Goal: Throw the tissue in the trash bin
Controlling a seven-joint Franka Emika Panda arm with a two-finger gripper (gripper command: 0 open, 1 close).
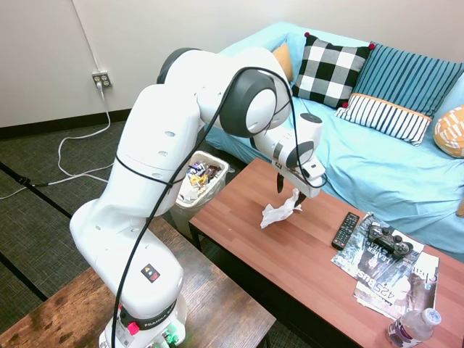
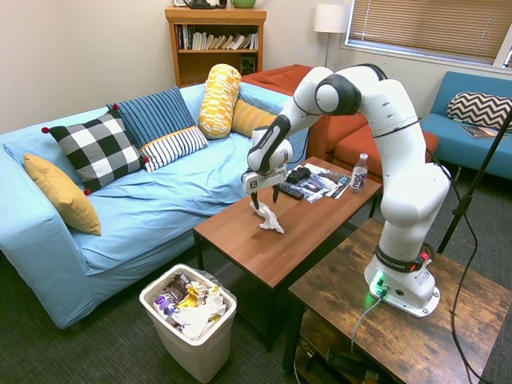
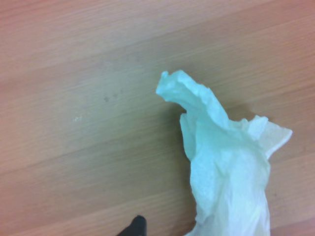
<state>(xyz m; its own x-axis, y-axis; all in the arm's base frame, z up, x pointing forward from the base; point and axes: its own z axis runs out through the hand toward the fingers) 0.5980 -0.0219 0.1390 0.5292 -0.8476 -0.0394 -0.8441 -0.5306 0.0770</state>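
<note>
One spread hand (image 1: 289,192) astride the upper end of the tissue (image 1: 278,212).

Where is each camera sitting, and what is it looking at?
First exterior view: high up behind the robot's base, facing the sofa across the table; shows the whole arm.
Second exterior view: the opposite side, facing the bookshelf and sofa; the arm comes in from the right.
Wrist view: on the wrist, looking down at the tissue on the tabletop; only a dark sliver of the robot shows.
Both exterior views share the tissue, trash bin and remote.
</note>
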